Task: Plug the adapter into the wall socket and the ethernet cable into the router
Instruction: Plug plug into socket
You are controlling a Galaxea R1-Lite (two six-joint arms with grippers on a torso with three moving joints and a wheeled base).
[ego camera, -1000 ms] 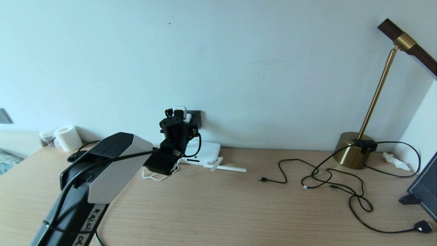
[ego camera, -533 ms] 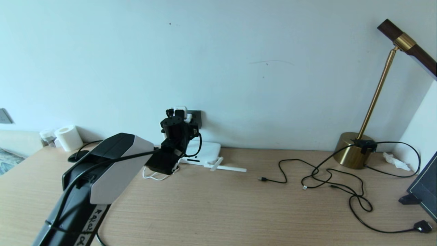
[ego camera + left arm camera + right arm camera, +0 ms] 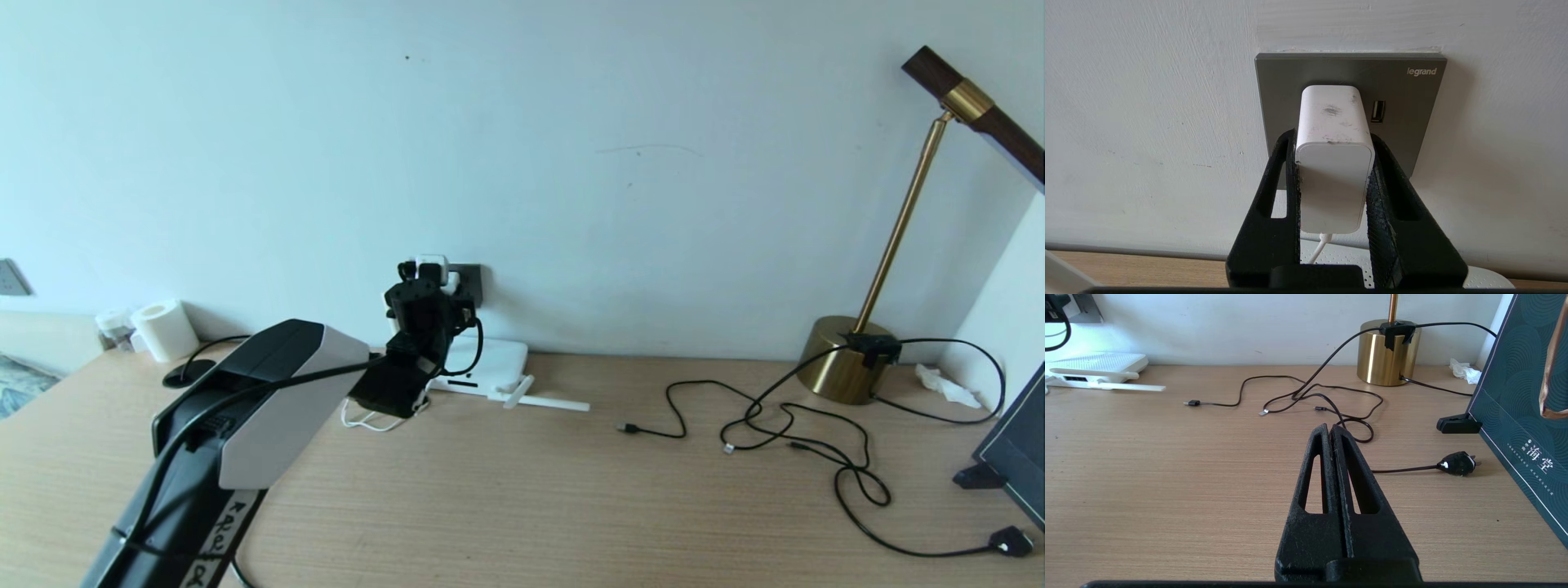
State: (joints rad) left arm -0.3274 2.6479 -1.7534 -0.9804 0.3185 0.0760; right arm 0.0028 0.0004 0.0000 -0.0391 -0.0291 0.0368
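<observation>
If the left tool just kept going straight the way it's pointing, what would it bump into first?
The left tool points at the wall, shut on the adapter. Going on would press the adapter against the wall socket; whether it is fully seated, I cannot tell.

Light: bright, even daylight, cool bluish on the wall [image 3: 571,122].
Shadows: soft, beside the wall socket [image 3: 1412,106].
Distortion: head view bends at its edges.
</observation>
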